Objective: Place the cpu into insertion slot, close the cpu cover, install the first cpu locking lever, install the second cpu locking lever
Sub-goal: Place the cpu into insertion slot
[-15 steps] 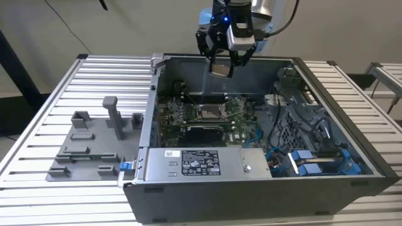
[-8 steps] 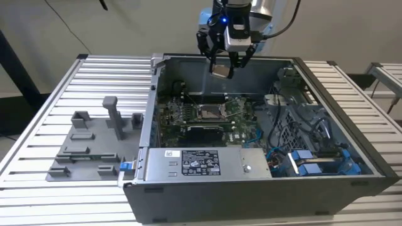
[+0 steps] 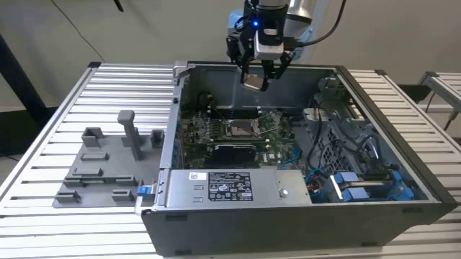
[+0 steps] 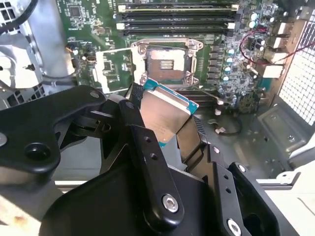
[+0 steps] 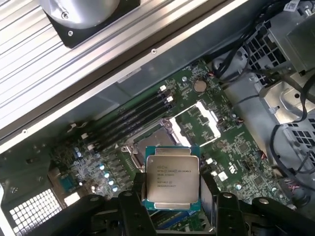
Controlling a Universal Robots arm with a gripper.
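The gripper (image 5: 172, 189) is clenched on the cpu (image 5: 172, 176). In both wrist views a black finger (image 5: 138, 192) presses on each of two opposite edges of the chip, and its silver top with the green rim shows between them. In the exterior view the cpu hangs tilted in the air under the arm, above the far part of the open case (image 3: 303, 221) and apart from everything beneath it.

Under the chip lies the green board (image 5: 236, 157). The slot (image 4: 165, 61) sits on it uncovered, with its dark centre and silver rim in plain sight, well below the held cpu. The cover (image 4: 101, 70) is swung open just beside the slot, and the board shows through its square window. Long black memory slots (image 4: 177, 17) run alongside the slot.

In the exterior view the slot lies near the middle of the board, lower than the gripper and closer to the camera. A grey power supply (image 3: 223, 186) with a label fills the near wall of the case. Black cables (image 3: 338, 145) and blue parts (image 3: 353, 186) crowd the side toward the exterior view's right.

The case rests on a slatted metal table (image 3: 43, 124). A grey fixture (image 3: 108, 162) with upright posts stands on the table at the exterior view's left, just beside the case.
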